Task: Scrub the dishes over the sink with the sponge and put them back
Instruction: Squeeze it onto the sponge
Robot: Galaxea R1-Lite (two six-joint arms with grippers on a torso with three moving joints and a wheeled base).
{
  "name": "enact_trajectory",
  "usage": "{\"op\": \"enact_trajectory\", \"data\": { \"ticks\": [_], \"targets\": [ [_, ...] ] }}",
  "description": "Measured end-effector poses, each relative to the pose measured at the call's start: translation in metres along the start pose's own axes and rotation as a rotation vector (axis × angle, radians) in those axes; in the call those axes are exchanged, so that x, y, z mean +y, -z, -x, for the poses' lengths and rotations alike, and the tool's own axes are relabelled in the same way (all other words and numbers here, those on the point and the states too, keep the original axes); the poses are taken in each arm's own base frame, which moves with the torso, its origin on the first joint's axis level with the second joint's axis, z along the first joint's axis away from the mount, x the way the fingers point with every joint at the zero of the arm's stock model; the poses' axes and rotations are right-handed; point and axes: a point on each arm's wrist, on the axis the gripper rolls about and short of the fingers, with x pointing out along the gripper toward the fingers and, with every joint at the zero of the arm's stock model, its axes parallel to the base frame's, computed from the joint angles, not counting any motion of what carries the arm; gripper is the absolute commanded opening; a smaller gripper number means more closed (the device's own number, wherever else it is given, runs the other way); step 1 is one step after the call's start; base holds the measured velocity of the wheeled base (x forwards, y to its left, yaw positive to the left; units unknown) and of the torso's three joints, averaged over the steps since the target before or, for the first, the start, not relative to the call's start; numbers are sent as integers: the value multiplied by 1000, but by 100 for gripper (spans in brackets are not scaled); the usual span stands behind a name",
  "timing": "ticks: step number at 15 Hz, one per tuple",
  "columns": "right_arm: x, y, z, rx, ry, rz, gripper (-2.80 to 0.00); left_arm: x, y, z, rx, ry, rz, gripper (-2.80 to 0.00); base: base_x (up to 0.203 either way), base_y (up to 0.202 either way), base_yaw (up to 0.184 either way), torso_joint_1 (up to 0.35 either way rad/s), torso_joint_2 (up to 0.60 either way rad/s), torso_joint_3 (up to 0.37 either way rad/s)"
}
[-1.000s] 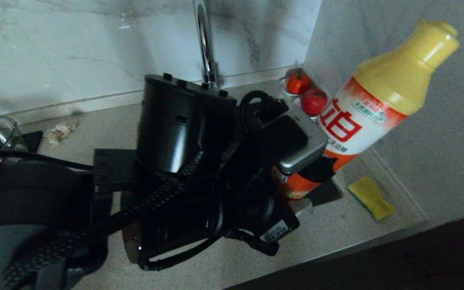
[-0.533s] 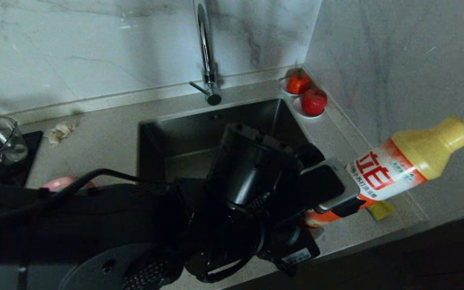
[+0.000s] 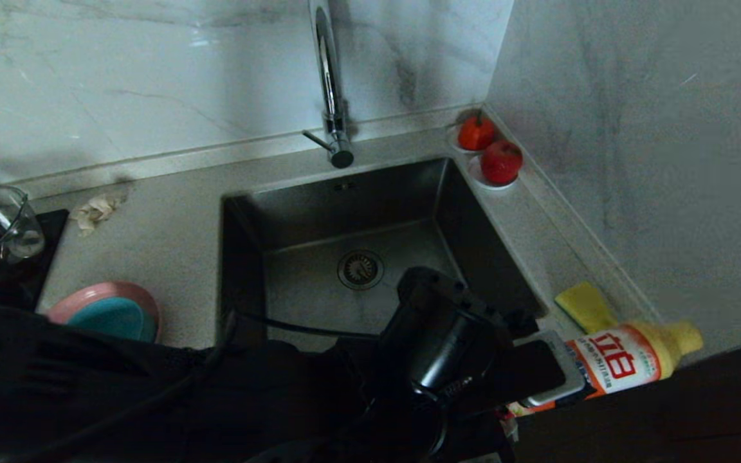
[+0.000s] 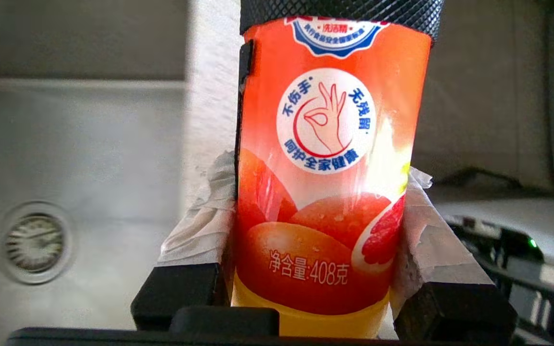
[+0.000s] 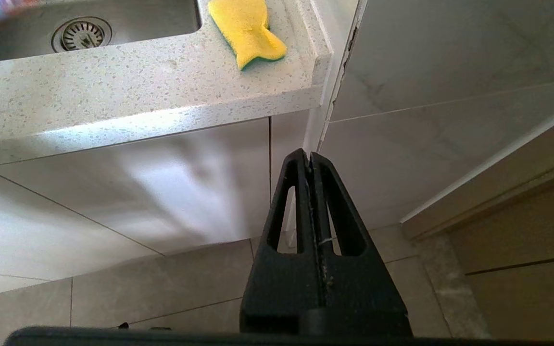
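Left gripper (image 4: 315, 288) clamps detergent bottle (image 4: 325, 192) beside sink (image 3: 319, 212)

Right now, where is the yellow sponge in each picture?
Head view: the yellow rectangular sponge lies on the speckled counter right of the dark steel sink, just behind the orange soap bottle.
Left wrist view: not in it; the bottle fills the middle.
Right wrist view: it lies on the counter's corner.
Shared landmark: the sink's round drain.

Head view dim, shadowy; wrist views bright, background blurred.
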Motion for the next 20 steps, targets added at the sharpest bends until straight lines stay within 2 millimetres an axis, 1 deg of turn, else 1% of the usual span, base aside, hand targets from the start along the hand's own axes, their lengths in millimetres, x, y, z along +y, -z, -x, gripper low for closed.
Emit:
{"op": "enact_trajectory", "data": {
  "ticks": [2,6,8,10,12,16,20],
  "targets": [
    [0,0,0,0,0,0,-280,-3,2,-13,-6,4,10,-280,0,0,0,0,0,0],
    [0,0,0,0,0,0,-280,-4,-1,-51,-85,-41,62,-280,0,0,0,0,0,0],
    [0,0,0,0,0,1,-280,-6,2,-58,-73,-37,63,-280,0,0,0,0,0,0],
    [0,0,0,0,-1,0,-280,-8,6,-57,-22,-15,54,-280,0,0,0,0,0,0],
    [0,0,0,0,0,1,-280,-10,11,-49,65,26,32,-280,0,0,0,0,0,0],
    [0,0,0,0,0,1,-280,-3,9,-38,83,19,17,-280,0,0,0,0,0,0],
    [0,0,0,0,0,1,-280,-2,11,-33,118,13,-2,-280,0,0,0,0,0,0]
  ]
}}
